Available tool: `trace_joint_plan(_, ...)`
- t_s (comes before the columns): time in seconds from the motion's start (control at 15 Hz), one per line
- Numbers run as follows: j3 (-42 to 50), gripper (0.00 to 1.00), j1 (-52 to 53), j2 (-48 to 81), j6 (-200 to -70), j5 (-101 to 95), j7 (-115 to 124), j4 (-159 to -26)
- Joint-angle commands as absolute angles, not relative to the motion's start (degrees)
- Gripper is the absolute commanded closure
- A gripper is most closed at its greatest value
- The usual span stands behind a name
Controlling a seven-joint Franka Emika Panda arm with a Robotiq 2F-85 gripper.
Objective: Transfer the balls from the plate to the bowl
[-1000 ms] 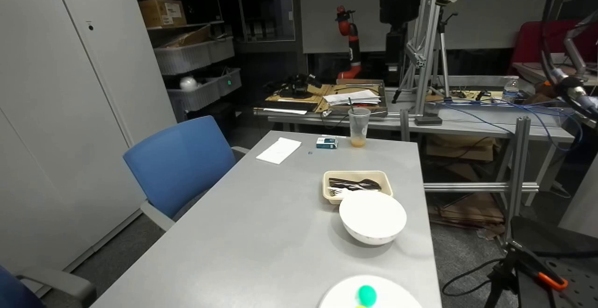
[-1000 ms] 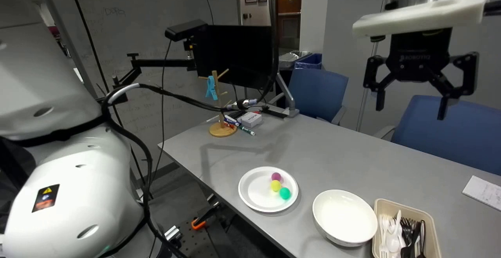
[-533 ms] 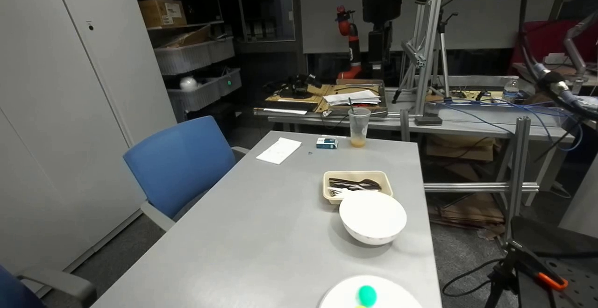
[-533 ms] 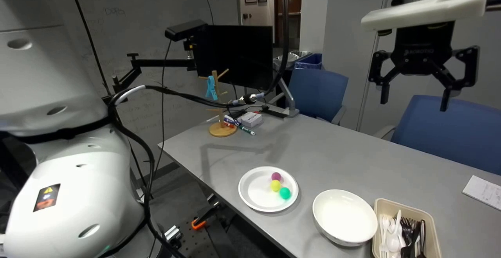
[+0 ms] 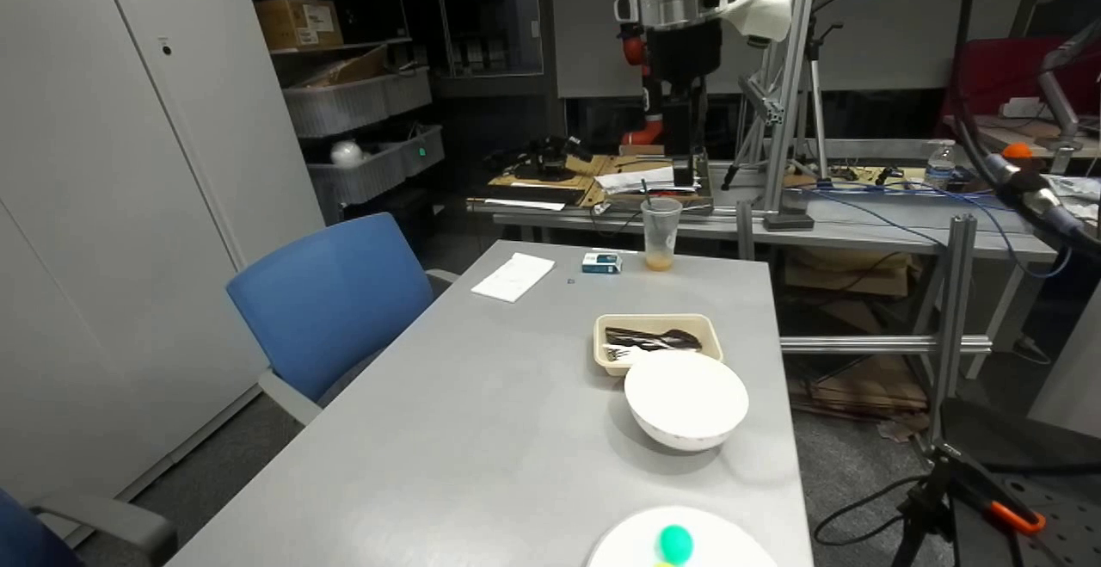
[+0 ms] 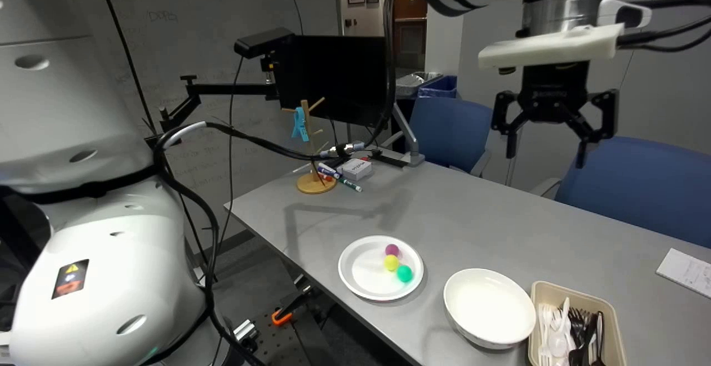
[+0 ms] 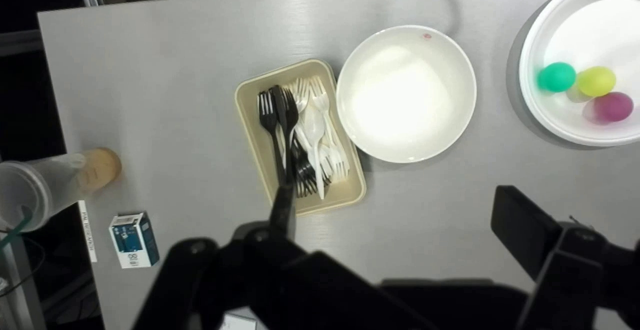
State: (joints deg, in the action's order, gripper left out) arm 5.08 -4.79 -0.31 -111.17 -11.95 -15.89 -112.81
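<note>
Three small balls lie close together in the flat white plate [image 6: 361, 271]: a green ball [image 6: 404, 274], a yellow ball [image 6: 391, 262] and a purple-pink ball [image 6: 392, 250]. In the wrist view the plate [image 7: 575, 29] is cut by the right edge, with the green ball [image 7: 557, 77] nearest the bowl. The deeper white bowl [image 6: 489, 307] stands beside the plate with nothing in it; it also shows in the wrist view [image 7: 407, 94]. My gripper [image 6: 546, 155] hangs high above the table, fingers wide apart and nothing between them. It also shows in the wrist view [image 7: 395, 200].
A beige tray of cutlery [image 7: 355, 195] stands right beside the bowl. A clear cup [image 5: 661, 231], a small box [image 5: 601, 263] and a white paper [image 5: 514, 278] lie toward one table end. A wooden stand [image 6: 315, 184] and a monitor [image 6: 339, 80] are at the other end.
My gripper has moved leftward in both exterior views and now hangs lower in one of them. It stays open. The balls, plate and bowl have not moved.
</note>
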Motion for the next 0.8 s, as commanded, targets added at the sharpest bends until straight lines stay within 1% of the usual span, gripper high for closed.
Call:
trace_joint_plan(0.0, 2.3, 0.00, -2.3, -0.6, -115.7, -13.1, -11.4, -119.9)
trace_joint_plan(0.33, -1.6, 0.00, 1.3, 2.5, -120.9, -12.2, -8.8, -125.9)
trace_joint_plan(0.73, -3.1, 0.00, 2.7, 4.5, -119.5, -12.0, -9.8, -126.5)
